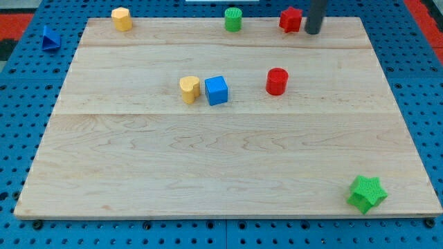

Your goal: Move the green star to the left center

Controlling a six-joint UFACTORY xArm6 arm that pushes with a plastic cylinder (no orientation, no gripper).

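Observation:
The green star (pixel 366 193) lies at the board's bottom right corner, close to the edge. My tip (pixel 313 31) is at the view's top right, just right of a red star (pixel 291 19), far from the green star. The rod comes down from the top edge.
A wooden board (pixel 221 166) lies on a blue pegboard. A yellow heart (pixel 190 89) is just left of a blue cube (pixel 217 90) at centre. A red cylinder (pixel 277 81) is right of them. A yellow hexagon (pixel 122 19), green cylinder (pixel 233 19) sit at the top. A blue triangle (pixel 49 37) lies off the board.

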